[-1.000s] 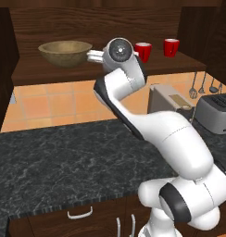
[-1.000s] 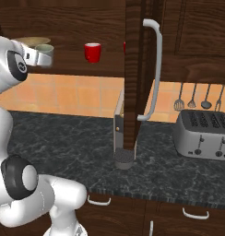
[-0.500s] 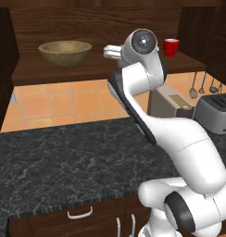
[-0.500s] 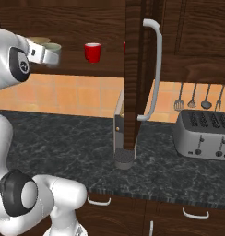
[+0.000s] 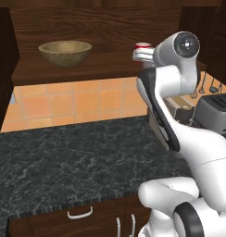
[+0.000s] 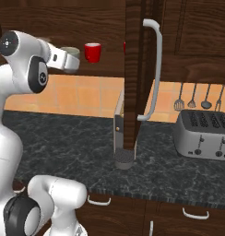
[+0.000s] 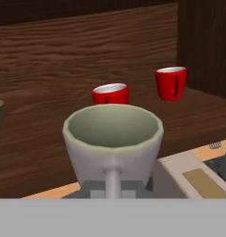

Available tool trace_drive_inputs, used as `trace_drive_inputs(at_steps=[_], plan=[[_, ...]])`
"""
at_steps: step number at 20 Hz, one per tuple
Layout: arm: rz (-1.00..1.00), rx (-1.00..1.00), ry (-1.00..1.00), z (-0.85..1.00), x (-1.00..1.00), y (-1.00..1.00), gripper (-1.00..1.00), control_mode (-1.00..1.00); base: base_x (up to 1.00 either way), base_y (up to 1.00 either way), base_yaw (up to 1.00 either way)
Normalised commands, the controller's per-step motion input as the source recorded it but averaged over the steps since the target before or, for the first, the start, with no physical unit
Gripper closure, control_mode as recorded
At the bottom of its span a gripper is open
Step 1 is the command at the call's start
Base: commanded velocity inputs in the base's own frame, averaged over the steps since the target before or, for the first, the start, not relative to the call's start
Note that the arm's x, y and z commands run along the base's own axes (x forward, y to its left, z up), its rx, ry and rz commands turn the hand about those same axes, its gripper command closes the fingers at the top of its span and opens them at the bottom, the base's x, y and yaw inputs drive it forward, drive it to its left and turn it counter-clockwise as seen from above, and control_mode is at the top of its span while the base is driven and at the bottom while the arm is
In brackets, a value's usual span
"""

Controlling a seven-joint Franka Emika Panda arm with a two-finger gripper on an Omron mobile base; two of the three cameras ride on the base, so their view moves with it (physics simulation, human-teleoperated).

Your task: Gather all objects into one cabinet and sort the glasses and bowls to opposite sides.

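Grey cup sits low in the centre of the hand view, clamped at its near wall by the gripper. Behind it, two red cups stand on the dark cabinet shelf, toward the upper right. The tan bowl rests at the upper left of the left base view. I judge the step is carrying the grey cup to the red ones; next it needs lowering beside them, then release.

Tan bowl sits in the cabinet — red cup well right.
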Motion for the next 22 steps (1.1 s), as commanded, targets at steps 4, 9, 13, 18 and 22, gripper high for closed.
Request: trace_drive_inputs(at_steps=[4,9,13,18,22], plan=[[0.03,-0.07,0.0,0.0,0.0,-0.53,1.0,-1.0,0.0,0.0,0.0],[0.03,-0.1,0.01,0.0,0.0,-0.47,1.0,-1.0,0.0,0.0,0.0],[0.0,-0.12,0.0,0.0,0.02,-0.44,1.0,-1.0,0.0,0.0,0.0],[0.0,-0.09,0.02,0.0,0.24,-0.45,1.0,-1.0,0.0,0.0,0.0],[0.0,-0.02,0.05,0.0,0.35,-0.38,1.0,-1.0,0.0,0.0,0.0]])
